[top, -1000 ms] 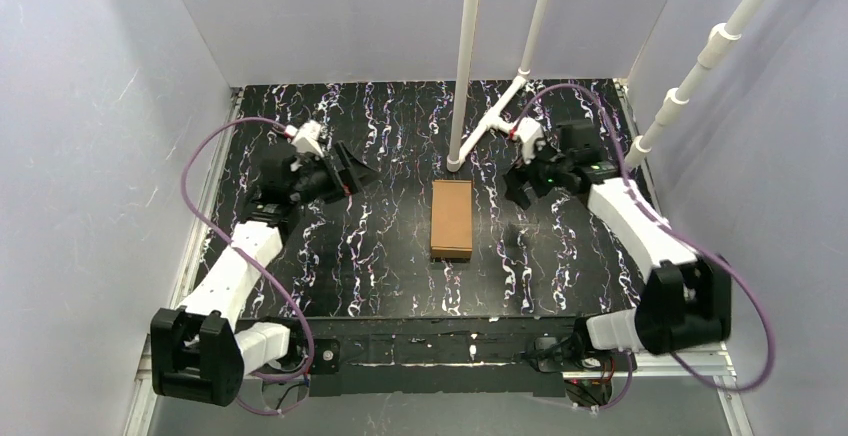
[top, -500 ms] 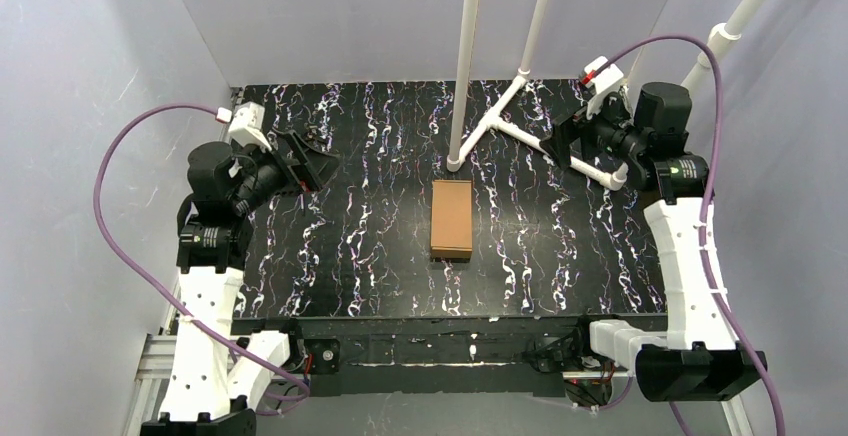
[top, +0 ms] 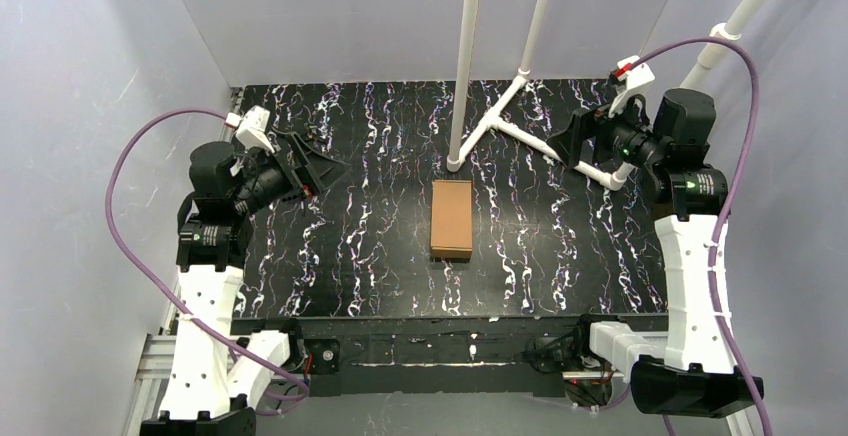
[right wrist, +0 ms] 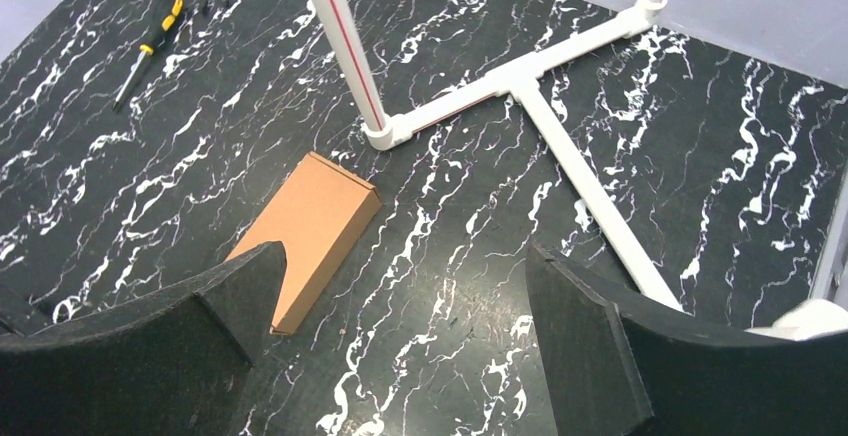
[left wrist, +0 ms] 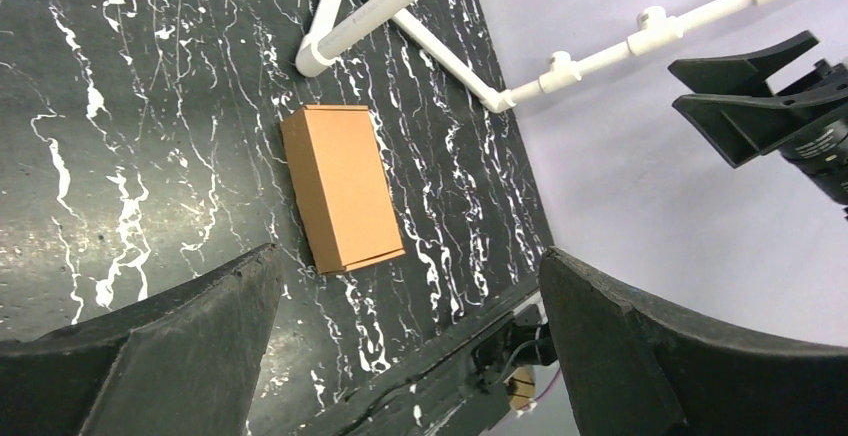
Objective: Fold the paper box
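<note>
The paper box is a small closed rectangular box of plain brown cardboard. It lies flat in the middle of the black marbled table. It also shows in the left wrist view and in the right wrist view. My left gripper is open and empty, raised well to the box's left. My right gripper is open and empty, raised to the box's far right. In both wrist views the jaws stand wide apart with nothing between them.
A white pipe frame stands on the table behind the box, with three upright poles. A screwdriver lies at the table's far left in the right wrist view. Pale walls enclose the table on three sides.
Both arms have lifted and pulled back from the box toward the table's sides over the last second. The box has not moved.
</note>
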`<control>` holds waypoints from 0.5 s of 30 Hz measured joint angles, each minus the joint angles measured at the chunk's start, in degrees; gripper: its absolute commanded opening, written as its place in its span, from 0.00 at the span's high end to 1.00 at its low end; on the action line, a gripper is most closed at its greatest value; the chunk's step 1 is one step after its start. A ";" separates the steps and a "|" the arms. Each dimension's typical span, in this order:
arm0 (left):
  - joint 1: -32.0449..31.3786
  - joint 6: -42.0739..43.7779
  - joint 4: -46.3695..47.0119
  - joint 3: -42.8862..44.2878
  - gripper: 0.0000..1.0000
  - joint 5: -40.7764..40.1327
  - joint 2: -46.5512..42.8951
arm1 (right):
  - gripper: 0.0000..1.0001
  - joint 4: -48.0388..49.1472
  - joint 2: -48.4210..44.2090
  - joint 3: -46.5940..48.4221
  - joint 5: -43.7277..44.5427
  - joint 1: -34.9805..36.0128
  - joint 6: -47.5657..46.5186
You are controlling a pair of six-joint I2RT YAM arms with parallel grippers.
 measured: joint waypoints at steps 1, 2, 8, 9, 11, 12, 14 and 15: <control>0.00 -0.61 0.04 0.24 0.02 0.26 0.20 | 0.02 0.00 -0.13 0.02 0.00 -0.48 0.61; 0.00 -1.09 0.11 0.50 0.02 0.39 0.44 | 0.02 0.00 -0.22 0.02 0.02 -0.85 1.03; 0.00 -2.27 -0.90 3.41 0.02 0.26 2.05 | 0.01 -0.02 -0.39 0.04 -0.87 -3.08 3.23; 0.00 -1.92 -1.62 4.11 0.02 -0.02 2.29 | 0.02 0.00 -0.39 0.04 -1.16 -3.39 3.37; 0.00 -1.03 -3.34 5.64 0.02 -0.96 2.84 | 0.02 -0.02 -0.37 0.04 -1.57 -3.98 3.41; 0.00 -0.37 -4.48 6.56 0.02 -1.73 3.23 | 0.02 -0.02 -0.35 0.04 -1.77 -4.31 3.41; 0.00 0.85 -6.51 8.22 0.02 -3.04 4.02 | 0.02 -0.04 -0.33 0.04 -2.05 -4.87 3.39; 0.00 1.40 -7.50 8.98 0.02 -3.69 4.46 | 0.02 -0.04 -0.28 0.04 -2.38 -5.18 3.39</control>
